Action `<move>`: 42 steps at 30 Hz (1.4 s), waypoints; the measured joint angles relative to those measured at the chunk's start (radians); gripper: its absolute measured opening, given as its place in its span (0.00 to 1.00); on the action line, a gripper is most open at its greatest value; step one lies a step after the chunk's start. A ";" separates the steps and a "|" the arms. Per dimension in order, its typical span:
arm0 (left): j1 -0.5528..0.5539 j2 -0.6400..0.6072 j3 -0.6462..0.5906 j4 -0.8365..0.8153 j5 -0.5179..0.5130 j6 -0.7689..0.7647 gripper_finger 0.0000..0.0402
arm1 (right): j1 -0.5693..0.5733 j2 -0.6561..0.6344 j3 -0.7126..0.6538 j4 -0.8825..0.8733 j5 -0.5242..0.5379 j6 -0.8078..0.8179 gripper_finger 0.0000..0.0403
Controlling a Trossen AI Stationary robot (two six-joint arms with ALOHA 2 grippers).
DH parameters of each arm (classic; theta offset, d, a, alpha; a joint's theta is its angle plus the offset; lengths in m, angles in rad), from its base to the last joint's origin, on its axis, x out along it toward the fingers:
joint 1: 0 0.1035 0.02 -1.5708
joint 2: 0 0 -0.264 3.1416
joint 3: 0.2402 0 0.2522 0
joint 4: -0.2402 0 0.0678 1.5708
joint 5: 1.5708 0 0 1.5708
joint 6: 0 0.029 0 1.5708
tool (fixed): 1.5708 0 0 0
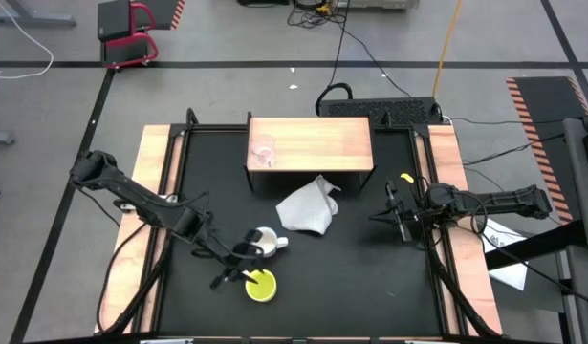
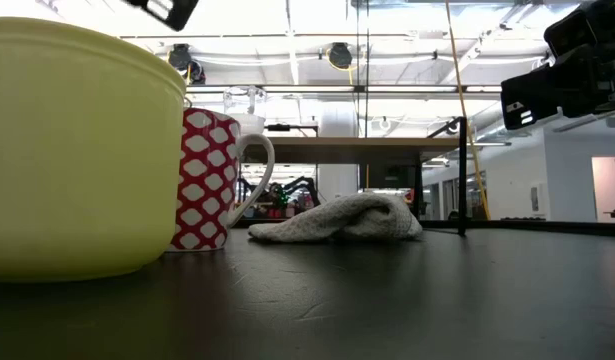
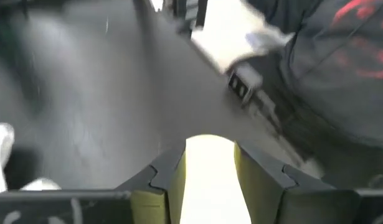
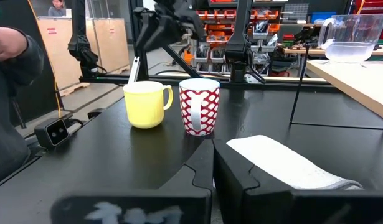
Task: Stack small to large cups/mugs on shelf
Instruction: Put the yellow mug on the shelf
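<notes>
The yellow cup stands upright on the black tabletop near its front edge, and also shows in the right wrist view. The white mug with a red pattern stands upright just behind it, also in the right wrist view. The clear glass cup stands on the left part of the light-wood shelf. My left gripper is open and hovers above the two cups, touching neither. My right gripper is shut and empty at the table's right.
A crumpled grey-white cloth lies on the table between the shelf and the cups. A person's dark sleeve shows beyond the table's edge. Bare tabletop lies between the cloth and my right gripper.
</notes>
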 joint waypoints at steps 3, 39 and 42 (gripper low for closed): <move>0.000 0.000 0.028 -0.095 -0.004 -0.031 0.38 | 0.000 0.000 0.000 0.000 0.000 0.000 0.00; 0.079 0.298 0.417 -0.459 0.163 0.288 0.53 | 0.000 0.001 0.000 -0.011 0.000 -0.001 0.00; 0.078 0.298 0.418 -0.453 0.163 0.294 0.53 | 0.000 0.003 0.000 -0.018 0.000 -0.001 0.00</move>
